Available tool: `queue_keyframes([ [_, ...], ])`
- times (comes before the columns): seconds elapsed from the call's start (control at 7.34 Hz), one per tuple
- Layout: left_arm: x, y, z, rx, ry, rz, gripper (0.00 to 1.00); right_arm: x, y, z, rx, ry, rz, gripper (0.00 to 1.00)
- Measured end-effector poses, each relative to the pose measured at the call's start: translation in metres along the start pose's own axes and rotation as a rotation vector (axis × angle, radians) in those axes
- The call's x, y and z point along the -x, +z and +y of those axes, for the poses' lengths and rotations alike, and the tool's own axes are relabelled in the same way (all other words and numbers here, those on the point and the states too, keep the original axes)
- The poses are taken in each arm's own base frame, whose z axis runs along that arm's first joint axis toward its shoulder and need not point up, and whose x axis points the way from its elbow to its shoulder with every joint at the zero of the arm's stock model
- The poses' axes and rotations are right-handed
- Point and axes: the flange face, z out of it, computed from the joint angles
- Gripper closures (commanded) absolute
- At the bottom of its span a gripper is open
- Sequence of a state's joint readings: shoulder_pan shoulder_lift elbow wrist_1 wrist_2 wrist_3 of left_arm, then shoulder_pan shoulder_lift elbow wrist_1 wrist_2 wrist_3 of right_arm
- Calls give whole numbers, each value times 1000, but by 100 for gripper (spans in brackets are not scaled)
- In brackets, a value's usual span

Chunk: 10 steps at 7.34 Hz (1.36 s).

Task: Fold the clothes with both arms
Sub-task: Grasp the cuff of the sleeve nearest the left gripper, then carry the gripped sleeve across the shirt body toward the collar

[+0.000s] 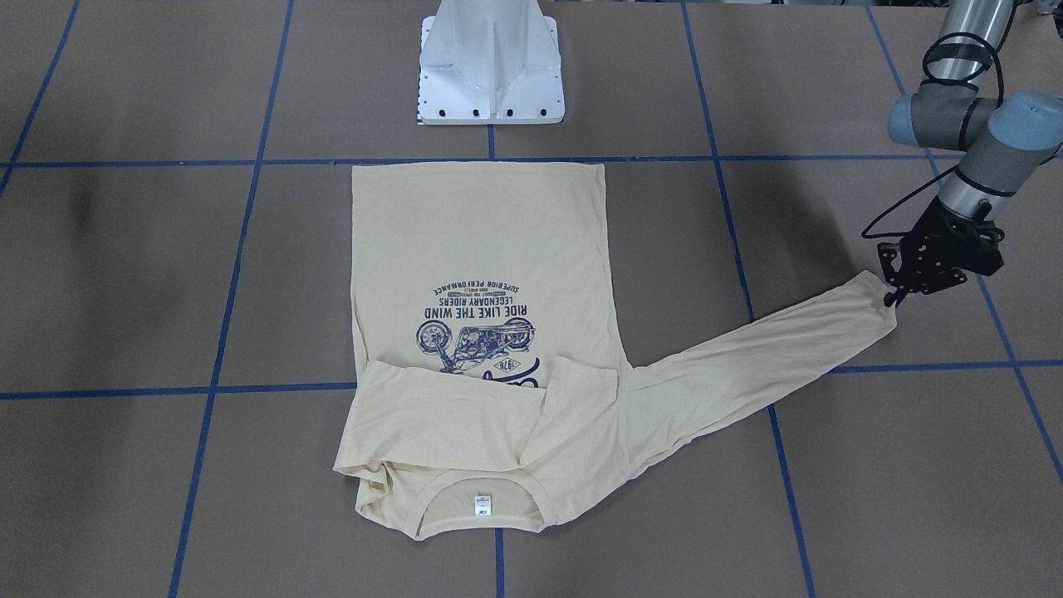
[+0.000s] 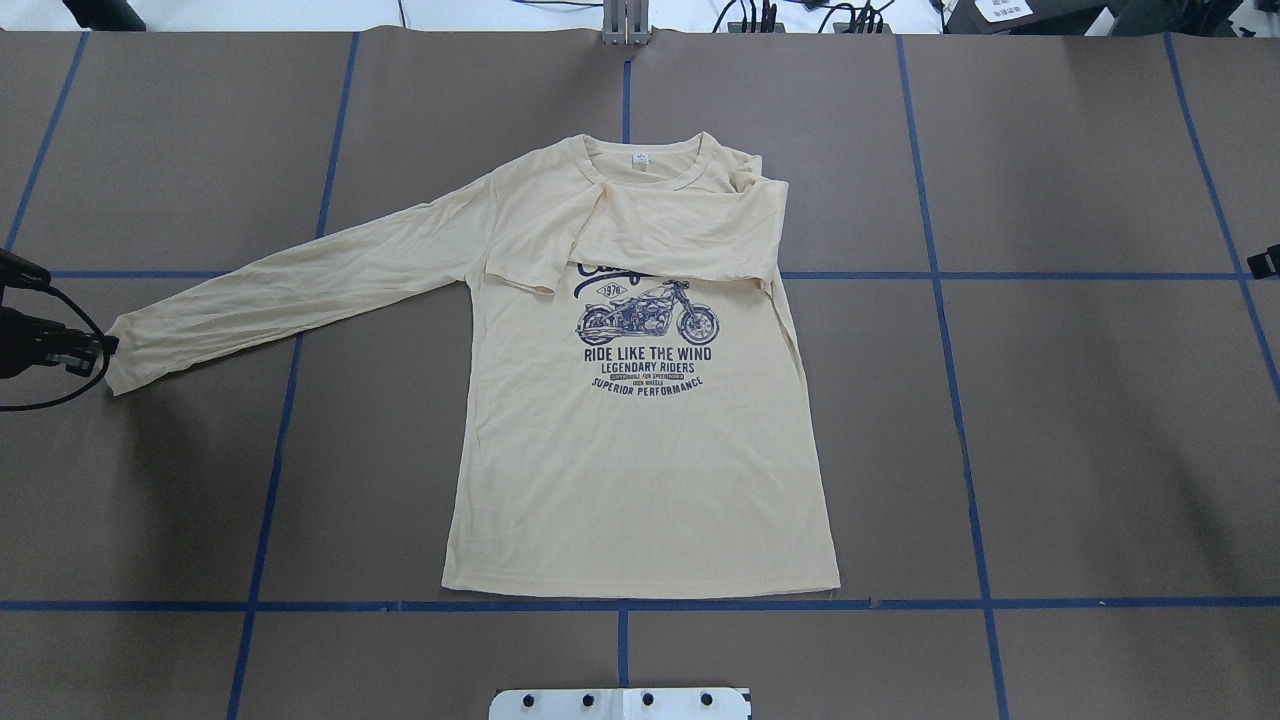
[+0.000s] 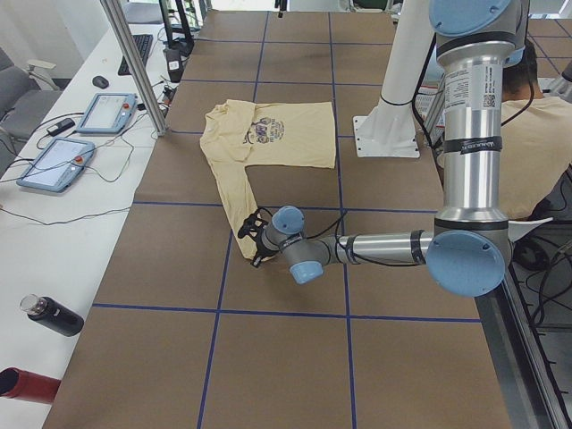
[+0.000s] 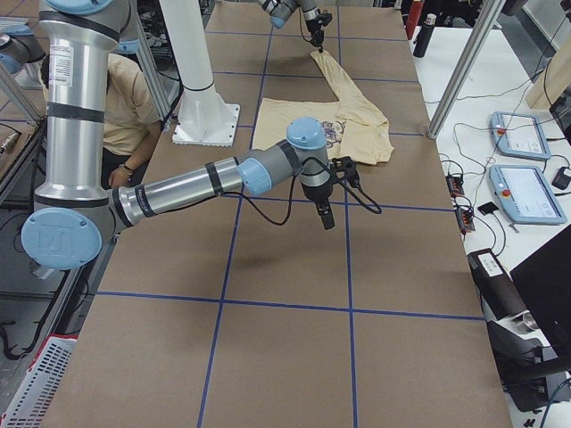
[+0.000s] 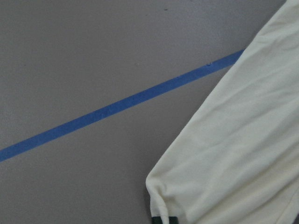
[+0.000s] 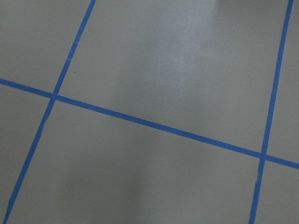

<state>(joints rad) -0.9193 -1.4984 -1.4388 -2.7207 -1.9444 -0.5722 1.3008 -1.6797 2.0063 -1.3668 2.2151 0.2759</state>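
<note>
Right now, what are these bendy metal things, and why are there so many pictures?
They are two robot arms meant to fold clothes. All the pictures show one moment: one from across the table, one from above, two from the table's ends, one from a little camera on each wrist. On the brown table lies a cream shirt. One sleeve is already folded over its chest. The left arm has its jaws pinched on the cuff of the other sleeve. The right arm hangs over bare table and seems to hold nothing.
</note>
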Motion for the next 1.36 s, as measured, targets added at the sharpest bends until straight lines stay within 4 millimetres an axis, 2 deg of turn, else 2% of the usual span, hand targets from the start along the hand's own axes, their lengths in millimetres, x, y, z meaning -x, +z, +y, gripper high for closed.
queue_keyframes([
  [0.14, -9, -13, -6, -9, 5, 24, 100, 0, 0, 0, 1, 2, 0, 0],
  [0.27, -27, -31, -18, 2, 5, 54, 100, 0, 1, 0, 2, 4, -1, 0],
  [0.41, -54, -50, -41, 25, 0, 64, 100, -1, 1, 1, 3, 5, -1, 0],
  [0.54, -88, -72, -75, 55, -12, 58, 100, -1, 1, 1, 4, 6, 0, 0],
  [0.95, -224, -125, -231, 149, -64, 17, 100, -2, 3, 0, 6, 9, 0, 0],
  [1.09, -269, -138, -274, 185, -95, 7, 100, -2, 4, 0, 7, 11, 1, 0],
  [1.23, -312, -141, -311, 211, -150, 3, 100, -2, 4, 0, 7, 12, 1, 0],
  [1.36, -359, -128, -351, 236, -214, 1, 100, -3, 5, -1, 8, 13, 1, 0],
])
